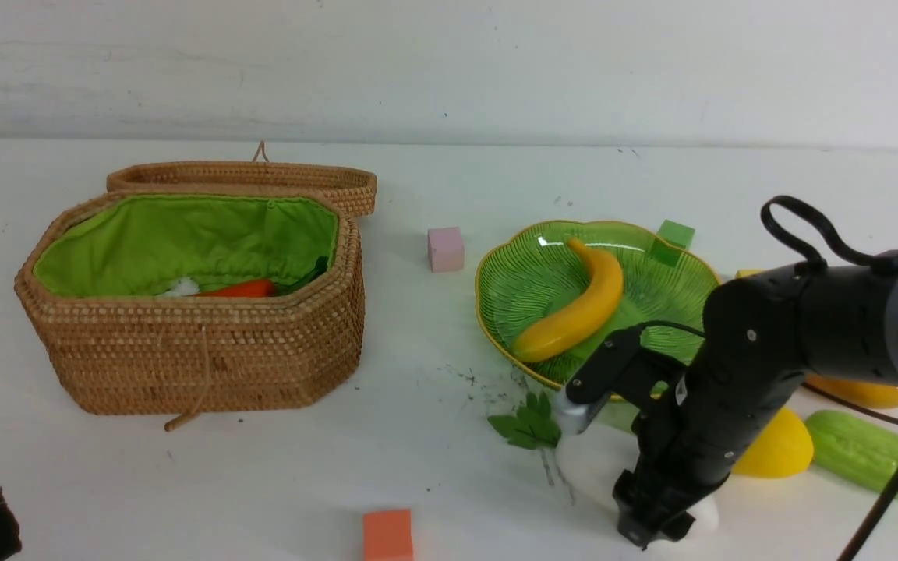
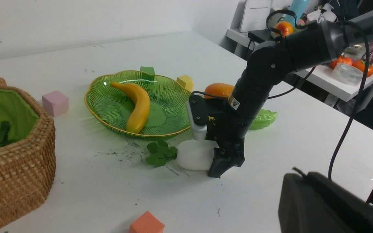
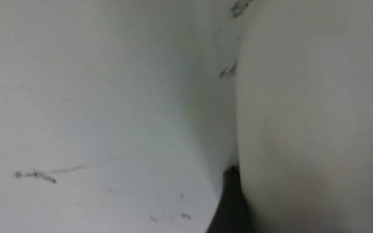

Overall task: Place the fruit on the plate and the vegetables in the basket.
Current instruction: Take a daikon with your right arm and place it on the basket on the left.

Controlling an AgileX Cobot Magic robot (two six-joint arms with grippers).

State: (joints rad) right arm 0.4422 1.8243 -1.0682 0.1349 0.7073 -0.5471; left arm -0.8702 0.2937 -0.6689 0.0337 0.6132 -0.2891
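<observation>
The front view shows the right gripper (image 1: 652, 522) lowered onto the radish (image 1: 593, 467), but the arm covers most of the white body. Only the radish's leaves (image 1: 528, 423) and a pale end show beside it. The left wrist view gives it plainly: the radish lies on the desk (image 2: 76, 181) just in front of the plate (image 2: 170, 100). The fingers (image 2: 220, 163) are closed around its blunt end. The right wrist view is a blur of white, with one dark finger pressed against the radish; the other finger is hidden.

The banana (image 1: 578, 308) lies in the plate. The lemon (image 1: 780, 448) and gourd (image 1: 878, 456) lie on the desk, right of the arm, and the mango (image 2: 219, 90) is half hidden behind it. In the basket (image 1: 184, 351) the carrot (image 1: 242, 289) peeks over the rim. The white patch beside it is too small to make out.

The left gripper (image 2: 303, 181) is cut off at the frame edge, its fingers closed on nothing.
</observation>
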